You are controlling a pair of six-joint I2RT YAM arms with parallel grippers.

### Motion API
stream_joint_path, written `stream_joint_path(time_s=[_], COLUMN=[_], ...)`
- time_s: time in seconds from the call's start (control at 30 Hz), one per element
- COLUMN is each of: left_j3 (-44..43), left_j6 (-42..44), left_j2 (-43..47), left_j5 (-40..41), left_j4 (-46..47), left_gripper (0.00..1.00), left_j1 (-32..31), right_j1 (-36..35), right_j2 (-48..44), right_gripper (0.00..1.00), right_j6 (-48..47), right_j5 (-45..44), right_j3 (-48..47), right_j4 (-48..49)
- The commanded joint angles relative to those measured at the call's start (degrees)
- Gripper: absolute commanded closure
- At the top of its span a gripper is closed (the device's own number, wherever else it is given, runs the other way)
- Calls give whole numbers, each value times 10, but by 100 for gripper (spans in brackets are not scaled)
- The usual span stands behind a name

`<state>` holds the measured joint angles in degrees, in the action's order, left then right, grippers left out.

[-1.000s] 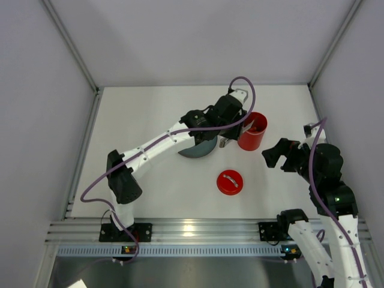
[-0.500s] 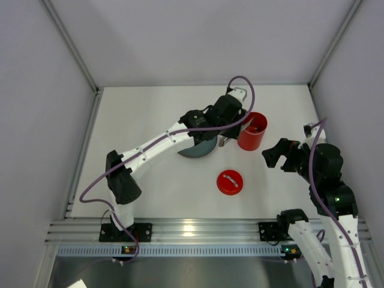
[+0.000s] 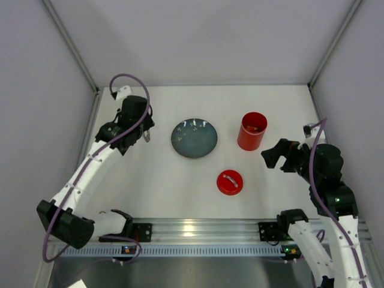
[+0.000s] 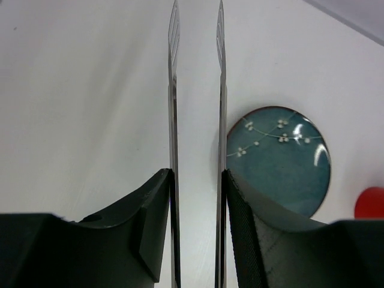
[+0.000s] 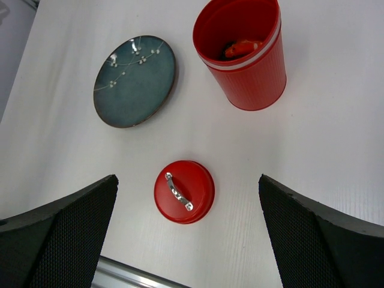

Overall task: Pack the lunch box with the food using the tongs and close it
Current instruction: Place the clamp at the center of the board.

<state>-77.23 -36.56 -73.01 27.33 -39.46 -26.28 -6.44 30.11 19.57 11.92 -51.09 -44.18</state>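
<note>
1. In the upper left of the top view, the left gripper (image 4: 197, 179) pinches the tongs (image 4: 173, 120), whose arms point away, slightly apart.
2. At the right edge, the right gripper (image 3: 273, 155) hovers with its fingers spread wide, gripping nothing.
3. The lunch box (image 5: 249, 78) stands upright at the upper right of the right wrist view, with an orange-red food piece (image 5: 243, 47) inside.
4. Its lid (image 5: 183, 192) lies lower centre, apart from the box; the blue plate (image 5: 135, 81) is at the upper left.

Open lunch box (image 5: 252, 81), lid (image 5: 199, 179) and plate (image 5: 135, 81) on a table (image 5: 336, 150).
The red box stands upright, orange food (image 5: 241, 47) inside; the lid lies apart, handle (image 5: 179, 192) up; the blue plate sits left.
</note>
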Motion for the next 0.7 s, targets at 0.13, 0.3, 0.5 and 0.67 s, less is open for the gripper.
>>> stream_joint_path(time_s=[0.13,0.3,0.5,0.67], left_j3=[192,273,321,358], left_j6=[-86,-118,-128,-140], left_j2=[36,22,0,-7], left_j5=[-12,-17,-46,-75], left_j4=[101,155,211,256], left_gripper=[52,47,39,29], left_j1=[69,89,91,91], right_j1=[5,5,5,5], right_j2=[13,18,32,46], right_gripper=[1,1,1,1], right_j6=[3,-3,-4,-1], right_j5=[21,25,37,41], right_j3=[1,12,35,54], right_j4=[19,23,38,58])
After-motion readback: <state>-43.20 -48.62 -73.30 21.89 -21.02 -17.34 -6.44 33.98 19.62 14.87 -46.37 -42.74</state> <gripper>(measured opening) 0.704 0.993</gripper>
